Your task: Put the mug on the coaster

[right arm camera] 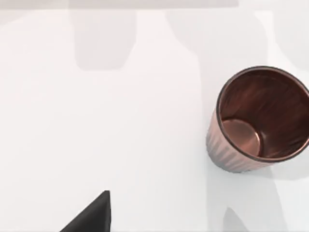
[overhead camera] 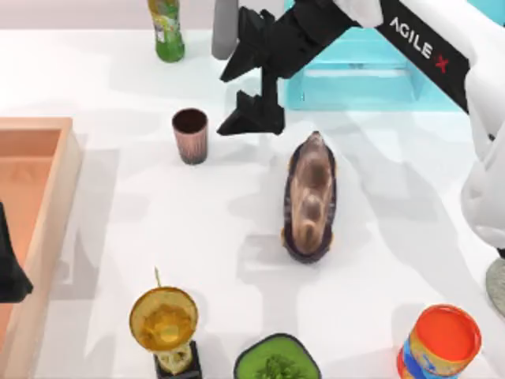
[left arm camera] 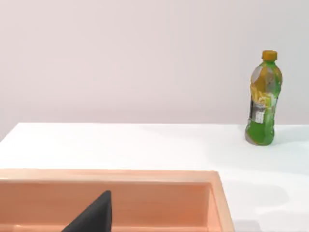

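At the table's (overhead camera: 142, 237) left edge the left tool (overhead camera: 9, 268) sits over the shallow orange wooden tray (overhead camera: 47, 229); I cannot tell how its fingers stand. The small ribbed coppery-pink mug (overhead camera: 191, 136) stands upright on the table, left of centre and toward the far side, its dark maroon inside empty. Just right of it, near but apart, the right tool (overhead camera: 254, 95) hangs with fingers spread, pinching nothing. At the right edge lies the flat grey round coaster (overhead camera: 497, 286).

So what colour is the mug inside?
The mug is dark coppery maroon inside, shiny at the bottom; the right wrist view shows it best.
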Robot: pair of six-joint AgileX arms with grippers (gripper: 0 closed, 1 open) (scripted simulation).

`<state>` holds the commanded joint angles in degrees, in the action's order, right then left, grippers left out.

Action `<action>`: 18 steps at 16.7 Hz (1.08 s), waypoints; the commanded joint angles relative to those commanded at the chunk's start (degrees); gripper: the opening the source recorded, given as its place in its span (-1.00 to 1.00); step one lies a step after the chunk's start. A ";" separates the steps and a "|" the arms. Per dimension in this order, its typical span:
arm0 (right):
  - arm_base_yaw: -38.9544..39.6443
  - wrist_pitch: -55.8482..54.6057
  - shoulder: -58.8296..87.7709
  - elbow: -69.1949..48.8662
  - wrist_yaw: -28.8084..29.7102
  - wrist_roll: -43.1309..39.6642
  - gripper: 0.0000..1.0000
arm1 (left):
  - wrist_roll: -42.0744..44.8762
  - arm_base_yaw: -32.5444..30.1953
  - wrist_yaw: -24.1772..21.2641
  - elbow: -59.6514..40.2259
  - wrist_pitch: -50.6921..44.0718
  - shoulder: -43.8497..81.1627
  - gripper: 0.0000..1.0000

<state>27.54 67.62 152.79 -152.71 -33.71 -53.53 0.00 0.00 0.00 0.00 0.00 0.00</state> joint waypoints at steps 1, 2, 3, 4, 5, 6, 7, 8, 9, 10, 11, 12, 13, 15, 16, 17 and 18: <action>0.38 -0.32 0.78 -0.75 0.08 0.27 1.00 | 0.00 0.00 0.00 0.00 0.00 0.00 1.00; 0.94 -0.80 2.13 -1.99 0.23 0.72 1.00 | 0.00 0.00 0.00 0.00 0.00 0.00 1.00; 1.59 -1.38 3.87 -3.55 0.47 1.35 1.00 | 0.00 0.00 0.00 0.00 0.00 0.00 1.00; 2.28 -2.05 5.87 -5.28 0.78 2.12 1.00 | 0.00 0.00 0.00 0.00 0.00 0.00 1.00; 3.03 -2.79 8.00 -7.09 1.14 2.98 1.00 | 0.00 0.00 0.00 0.00 0.00 0.00 1.00; 3.83 -3.58 10.13 -8.86 1.51 3.84 1.00 | 0.00 0.00 0.00 0.00 0.00 0.00 1.00; 4.61 -4.36 12.11 -10.51 1.86 4.67 1.00 | 0.00 0.00 0.00 0.00 0.00 0.00 1.00; 5.26 -5.03 13.79 -11.92 2.17 5.40 1.00 | 0.00 0.00 0.00 0.00 0.00 0.00 1.00; 5.72 -5.53 14.95 -12.96 2.40 5.94 1.00 | 0.00 0.00 0.00 0.00 0.00 0.00 1.00; 5.95 -5.78 15.49 -13.49 2.51 6.21 1.00 | 0.00 0.00 0.00 0.00 0.00 0.00 1.00; 5.97 -5.80 15.54 -13.53 2.52 6.24 1.00 | 0.00 0.00 0.00 0.00 0.00 0.00 1.00; 5.97 -5.80 15.54 -13.53 2.52 6.24 1.00 | 0.00 0.00 0.00 0.00 0.00 0.00 1.00; 5.97 -5.80 15.54 -13.53 2.52 6.24 1.00 | 0.00 0.00 0.00 0.00 0.00 0.00 1.00; 5.97 -5.80 15.54 -13.53 2.52 6.24 0.70 | 0.00 0.00 0.00 0.00 0.00 0.00 1.00; 5.97 -5.80 15.54 -13.53 2.52 6.24 0.55 | 0.00 0.00 0.00 0.00 0.00 0.00 1.00; 5.97 -5.80 15.54 -13.53 2.52 6.24 0.40 | 0.00 0.00 0.00 0.00 0.00 0.00 1.00; 5.97 -5.80 15.54 -13.53 2.52 6.24 0.25 | 0.00 0.00 0.00 0.00 0.00 0.00 1.00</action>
<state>33.51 61.82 168.33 -166.24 -31.19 -47.30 0.00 0.00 0.00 0.00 0.00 0.00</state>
